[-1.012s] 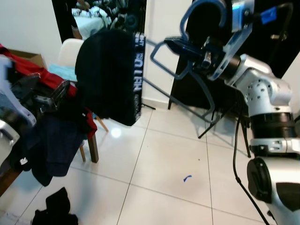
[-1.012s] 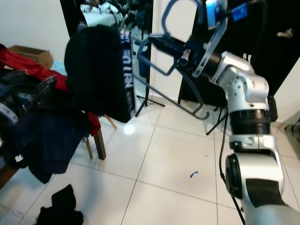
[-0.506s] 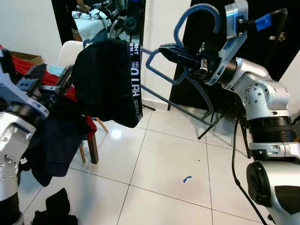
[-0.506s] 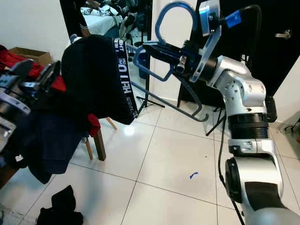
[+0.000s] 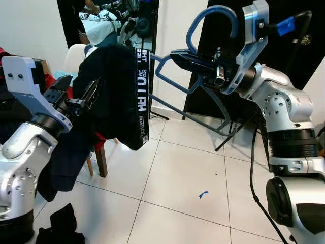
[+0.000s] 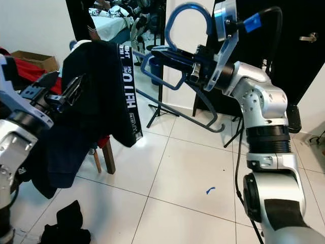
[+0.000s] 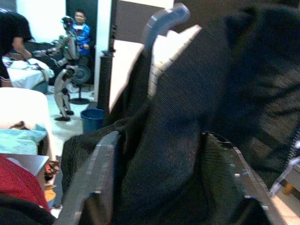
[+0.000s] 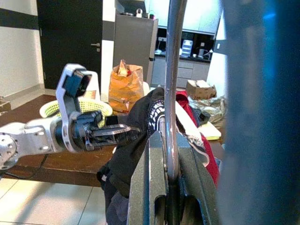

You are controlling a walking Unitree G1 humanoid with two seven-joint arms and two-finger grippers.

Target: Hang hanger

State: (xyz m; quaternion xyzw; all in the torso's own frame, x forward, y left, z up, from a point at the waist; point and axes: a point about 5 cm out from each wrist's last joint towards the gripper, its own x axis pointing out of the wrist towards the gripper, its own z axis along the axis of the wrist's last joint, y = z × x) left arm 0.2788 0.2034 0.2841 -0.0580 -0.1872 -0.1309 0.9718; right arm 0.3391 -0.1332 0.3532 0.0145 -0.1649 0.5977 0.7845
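Observation:
My right gripper [image 5: 177, 55] is raised at chest height and shut on a blue-grey hanger [image 5: 193, 118], close under its hook [image 5: 200, 18]. In the right wrist view the hanger's rod [image 8: 171, 93] runs between the two fingers. A black garment [image 5: 117, 96] with a white-lettered band [image 5: 142, 101] hangs from the hanger's far left end. My left gripper [image 5: 85, 80] reaches into the garment's left side. It is open, and in the left wrist view dark fabric [image 7: 173, 140] lies between its spread fingers [image 7: 101, 173].
A table [image 5: 101, 160] piled with red and dark clothes stands at the left. A black cloth [image 5: 61, 223] lies on the tiles at the lower left and a blue scrap [image 5: 203, 193] mid-floor. A black door [image 5: 304, 51] is behind my right arm. A person and another robot stand far back.
My left arm has moved in from the left and pushed its gripper into the garment. The garment, bulging before, now hangs flatter and narrower. The hanger has shifted slightly left.

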